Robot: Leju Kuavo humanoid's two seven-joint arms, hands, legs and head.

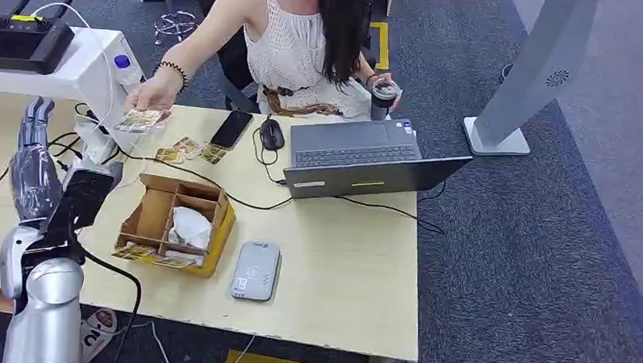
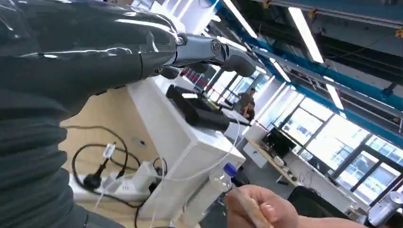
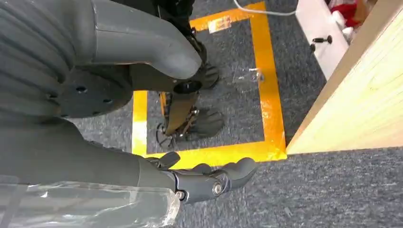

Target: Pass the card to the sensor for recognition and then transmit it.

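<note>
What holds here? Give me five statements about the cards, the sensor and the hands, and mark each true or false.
1. A person's hand holds a card above the table's far edge. True.
2. The grey card sensor sits on the laptop. False: it lies on the table, near the cardboard box.
3. The left hand is raised and holds nothing. True.
4. The right hand presses a card on the sensor. False: it hangs empty over the carpet.
5. The cardboard box has cards in its near compartment. True.
</note>
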